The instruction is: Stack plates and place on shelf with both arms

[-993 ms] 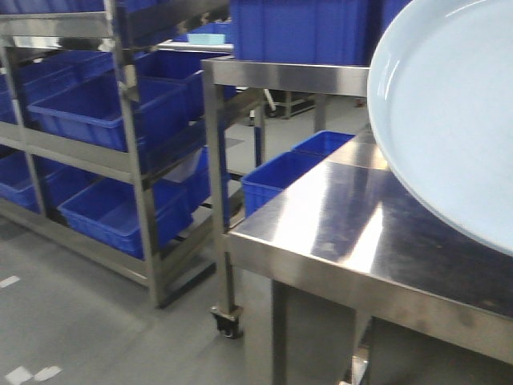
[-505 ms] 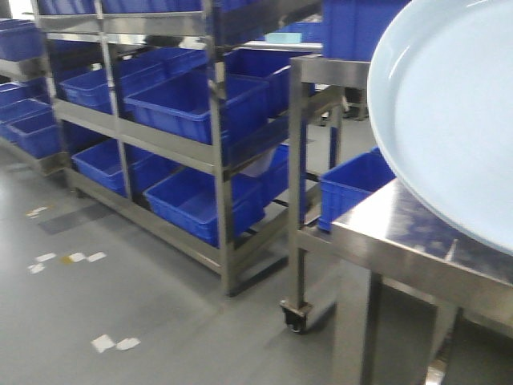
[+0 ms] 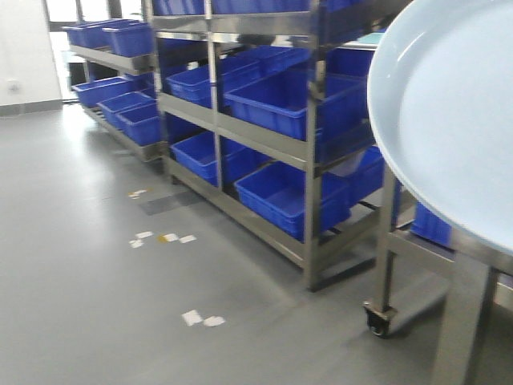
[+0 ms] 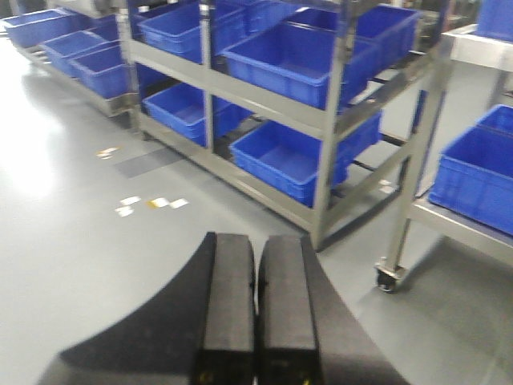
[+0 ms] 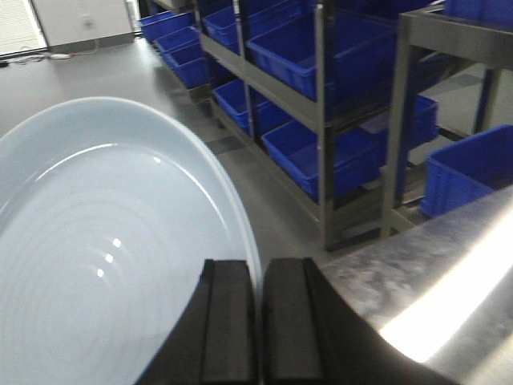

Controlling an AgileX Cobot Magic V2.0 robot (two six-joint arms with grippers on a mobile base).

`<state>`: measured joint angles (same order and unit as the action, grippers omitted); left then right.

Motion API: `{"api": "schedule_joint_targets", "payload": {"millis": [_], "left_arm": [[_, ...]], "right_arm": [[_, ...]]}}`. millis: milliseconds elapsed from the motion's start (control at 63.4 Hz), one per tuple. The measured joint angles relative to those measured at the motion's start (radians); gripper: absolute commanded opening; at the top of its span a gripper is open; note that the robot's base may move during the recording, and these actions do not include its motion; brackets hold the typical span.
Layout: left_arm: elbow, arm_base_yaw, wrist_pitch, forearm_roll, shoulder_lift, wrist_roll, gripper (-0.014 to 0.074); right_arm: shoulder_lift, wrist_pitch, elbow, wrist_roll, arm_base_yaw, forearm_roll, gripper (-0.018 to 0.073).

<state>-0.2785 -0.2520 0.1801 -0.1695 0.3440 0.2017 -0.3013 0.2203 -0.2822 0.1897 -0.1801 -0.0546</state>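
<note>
Between the black fingers (image 5: 228,321) of the right gripper (image 5: 258,277) sits the rim of a round, glossy, pale blue-white shallow plate (image 5: 104,257), clamped, its body spreading left of the fingers; a brushed steel table (image 5: 417,289) lies below and right of them. Judged stiff, breakable and slick: an edge pinch on so wide a dish invites sag or slip, so support at the opposite rim is advisable. The left gripper (image 4: 256,249) hangs over grey floor (image 4: 64,241), fingers pressed together, nothing between them. Second plate not visible.

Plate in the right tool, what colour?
Very pale blue-white, glossy; the plate shows best in the right wrist view.
</note>
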Motion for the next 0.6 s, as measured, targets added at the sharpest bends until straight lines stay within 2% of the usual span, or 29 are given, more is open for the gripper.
{"api": "schedule_joint_targets", "payload": {"millis": [599], "left_arm": [[0.000, 0.000, 0.000, 0.000, 0.000, 0.000, 0.0083]], "right_arm": [[0.000, 0.000, 0.000, 0.000, 0.000, 0.000, 0.0052]]}}
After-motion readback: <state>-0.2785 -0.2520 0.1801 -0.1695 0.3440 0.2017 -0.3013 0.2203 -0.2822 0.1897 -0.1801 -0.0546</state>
